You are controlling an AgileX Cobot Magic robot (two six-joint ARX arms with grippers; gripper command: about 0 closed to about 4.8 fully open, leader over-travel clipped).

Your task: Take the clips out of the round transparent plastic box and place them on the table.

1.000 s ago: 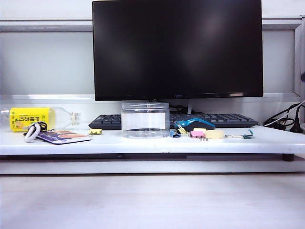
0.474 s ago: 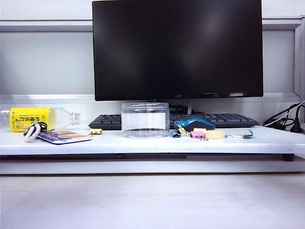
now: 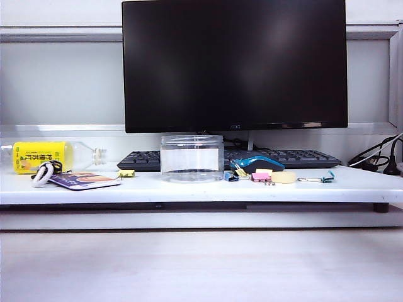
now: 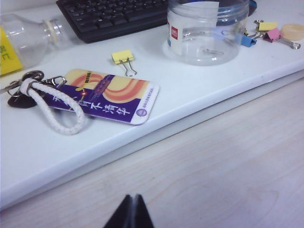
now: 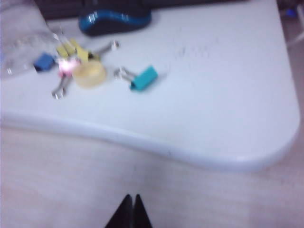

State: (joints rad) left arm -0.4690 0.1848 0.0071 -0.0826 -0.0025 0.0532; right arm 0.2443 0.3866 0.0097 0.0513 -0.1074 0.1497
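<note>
The big black monitor [image 3: 234, 63] looms over the long white table [image 3: 189, 189], where the round transparent plastic box [image 3: 192, 157] stands upright near the middle in front of the keyboard [image 3: 289, 157], with a yellow-labelled bottle [image 3: 44, 156] lying at the left end beside a purple card [image 4: 102, 97] on a white cord. One of the pale-yellow clips [image 4: 123, 57] lies on the table between the card and the box, and more [image 5: 71, 50] sit just right of the box among a blue clip [image 5: 43, 61], a pink clip [image 5: 66, 66], a teal clip [image 5: 143, 78] and the mouse [image 5: 114, 21]. The left gripper [image 4: 133, 211] and the right gripper [image 5: 130, 211] both hang off the table over the wood-grain surface [image 3: 201, 264] in front, each with its fingers pressed together on nothing.
</note>
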